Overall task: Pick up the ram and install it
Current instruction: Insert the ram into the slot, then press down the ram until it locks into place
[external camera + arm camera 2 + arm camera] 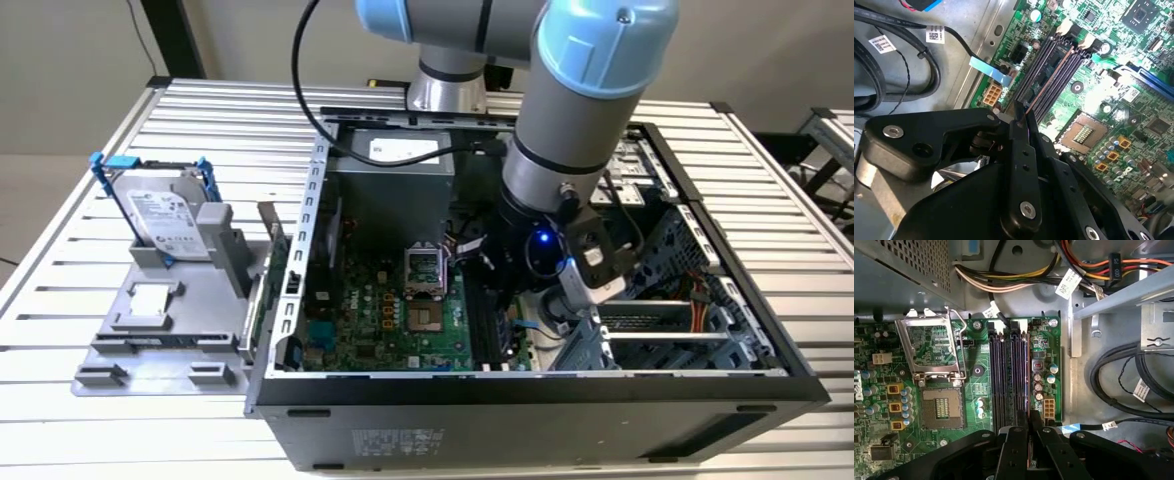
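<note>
Second wrist view shows the claw [1021, 117] pressed together on the ram [1051, 80], a thin stick seen edge-on that runs from the fingertips along the black slots [1046, 75] of the green board [1119, 95]. It appears to lie over or partly in one slot; whether it is seated I cannot tell.

To do this step well, I judge the stick should stay parallel to its slot and go straight down, with even pressure along its length and the end latches [1066, 26] free to close.

Beside the slots sit the open processor socket [941, 407] with its raised metal frame [929, 347], small capacitors [1039, 380] and a white connector [1049, 409]. Bundled cables [1019, 282] and black leads [1119, 385] hang close by and could snag. Outside the case [534, 400], a hard drive [167, 215] stands in a grey holder [160, 330] on the counter [54, 330].
</note>
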